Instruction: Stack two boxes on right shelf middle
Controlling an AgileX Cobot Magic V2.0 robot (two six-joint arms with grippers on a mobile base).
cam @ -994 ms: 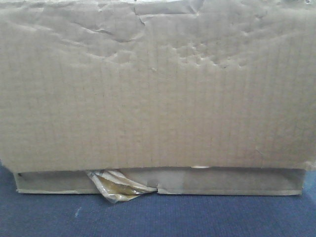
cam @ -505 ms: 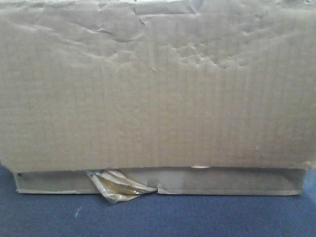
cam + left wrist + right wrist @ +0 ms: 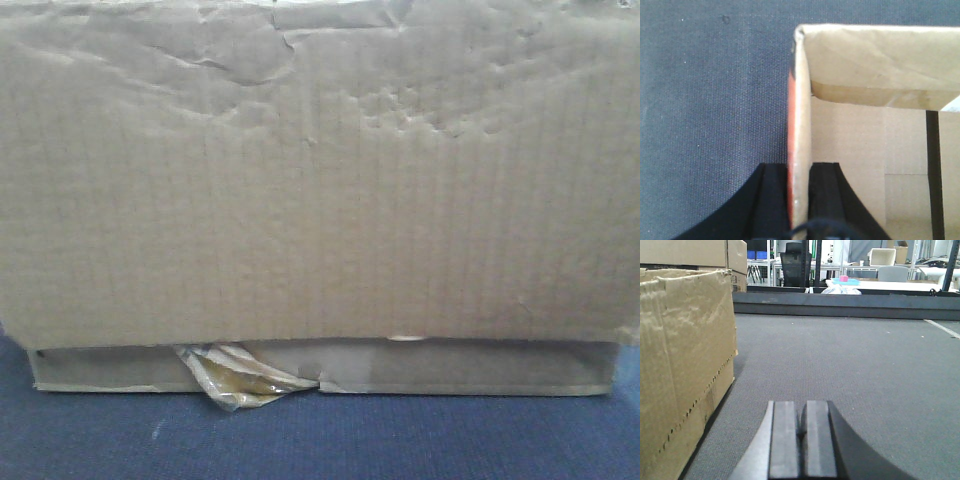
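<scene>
Large box [image 3: 320, 180]: its brown corrugated face fills nearly the whole front view, wrinkled and dented along the top.
Flat box [image 3: 480, 368]: directly under the large box and touching it. Only its thin front edge shows below the large box's lower edge.
Torn tape [image 3: 240, 378]: yellowish and crumpled, hanging from the flat box's front edge, below the left part of the large box.
Grey-blue woven surface [image 3: 400, 440]: it carries the flat box, and so the large box above it, and runs out in front of both.
My left jaws [image 3: 800, 172]: pinching the upright side wall of an open-topped box [image 3: 850, 150]. One black finger [image 3: 772, 200] is on the outside, the other on the inside, and both press against the cardboard. From the wrist view I cannot tell whether this is the large box.
That wall: there is an orange streak down its outer side. A flap folds inward at the far end, and the woven surface lies beyond the outer side.
My right jaws [image 3: 802, 410]: pressed together with nothing between them, low over the woven surface. They sit to the right of a wrinkled, dented cardboard side [image 3: 685, 355] that matches the large box, and are apart from it.
Beyond the large box: more cartons [image 3: 690, 252] behind its top, then a dark ledge [image 3: 840, 305] across the surface's far edge.
</scene>
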